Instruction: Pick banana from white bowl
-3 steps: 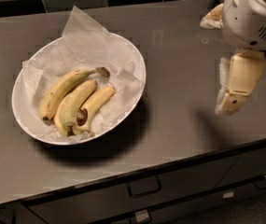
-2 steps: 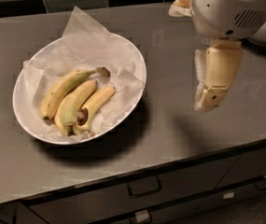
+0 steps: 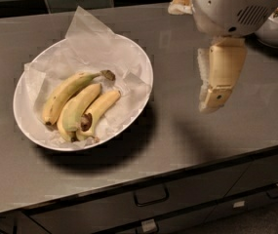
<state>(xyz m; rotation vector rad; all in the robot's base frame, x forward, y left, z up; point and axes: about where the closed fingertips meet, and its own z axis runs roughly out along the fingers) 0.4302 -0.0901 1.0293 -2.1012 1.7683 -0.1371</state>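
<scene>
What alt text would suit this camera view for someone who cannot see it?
Three bananas lie in a paper-lined white bowl on a grey counter. The robot's tan claw hangs above the counter, right of the bowl, apart from it.

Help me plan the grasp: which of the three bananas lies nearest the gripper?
The rightmost banana, slim and yellow; the greenish one and the long stemmed one lie farther left in the white bowl. The gripper hangs right of the bowl.

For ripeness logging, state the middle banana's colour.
Middle banana: greenish-yellow, camera view; gripper hovers right of white bowl.
</scene>
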